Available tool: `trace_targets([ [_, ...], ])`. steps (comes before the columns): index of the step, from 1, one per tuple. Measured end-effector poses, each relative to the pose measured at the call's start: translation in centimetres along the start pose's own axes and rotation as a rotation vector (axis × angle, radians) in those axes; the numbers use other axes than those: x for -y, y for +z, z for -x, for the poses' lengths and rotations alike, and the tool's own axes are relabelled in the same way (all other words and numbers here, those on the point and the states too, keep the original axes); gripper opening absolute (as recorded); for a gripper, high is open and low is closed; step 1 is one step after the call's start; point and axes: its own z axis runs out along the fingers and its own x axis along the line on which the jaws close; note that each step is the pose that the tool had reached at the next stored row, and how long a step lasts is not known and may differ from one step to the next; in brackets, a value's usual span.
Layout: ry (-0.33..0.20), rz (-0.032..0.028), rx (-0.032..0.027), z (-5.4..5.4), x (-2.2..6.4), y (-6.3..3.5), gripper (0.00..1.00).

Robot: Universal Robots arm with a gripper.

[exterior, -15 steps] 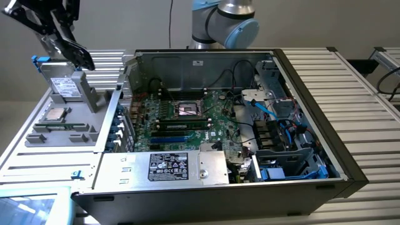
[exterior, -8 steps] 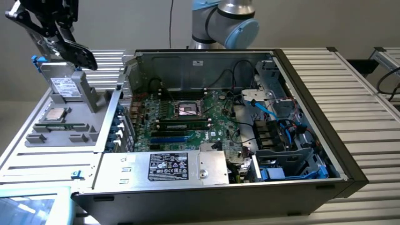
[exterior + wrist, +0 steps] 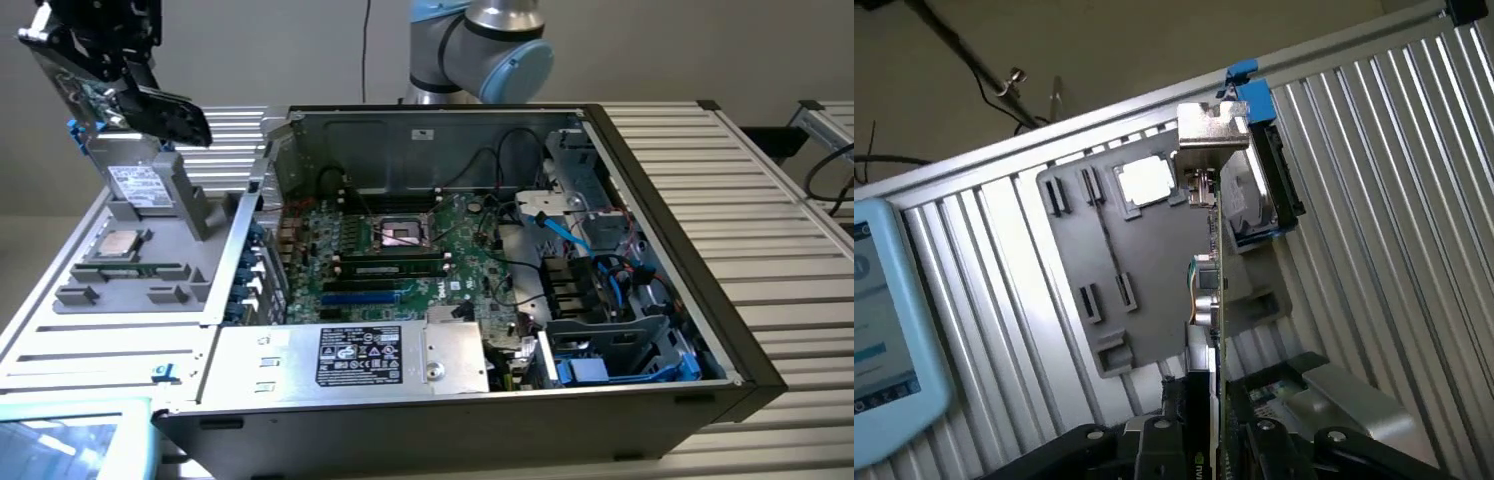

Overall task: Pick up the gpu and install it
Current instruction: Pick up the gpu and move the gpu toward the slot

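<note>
1. The graphics card (image 3: 163, 113) is clamped in the gripper (image 3: 118, 88) and is held in the air at the exterior view's left, outside the open computer case (image 3: 387, 140).
2. In the wrist view the gripper (image 3: 1209, 440) is seen closed on the card (image 3: 1219, 262), which is viewed edge-on. The green board is pinched between the two black fingers (image 3: 1166, 440), and the silver end bracket is at the end far from the gripper.
3. The card is held just above a silver drive box (image 3: 138, 182) (image 3: 1259, 195), which stands upright in a grey tray (image 3: 80, 300) (image 3: 1124, 290).
4. A processor chip (image 3: 120, 243) (image 3: 1147, 180) is laid flat and a narrow green memory stick (image 3: 134, 270) is stood on its long edge in the same tray.
5. Tray and case are carried side by side on a ribbed metal worktop (image 3: 774, 180) (image 3: 1374, 150).
6. Inside the case the green motherboard (image 3: 387, 250) is exposed.
7. The robot arm (image 3: 474, 45) is seen behind the case.
8. A light-blue-framed screen (image 3: 67, 440) (image 3: 884, 330) is placed near the tray.
</note>
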Motion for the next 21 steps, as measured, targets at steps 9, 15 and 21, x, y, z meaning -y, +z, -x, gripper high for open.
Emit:
trace_targets([
  [9,-0.159,0.0059,-0.0174,0.0,0.0,0.0,0.27],
  [15,-0.22,-0.0014,-0.0564,0.0,0.0,0.01,0.27],
  [21,-0.245,-0.0264,-0.0692,0.09,0.03,0.02,0.27],
])
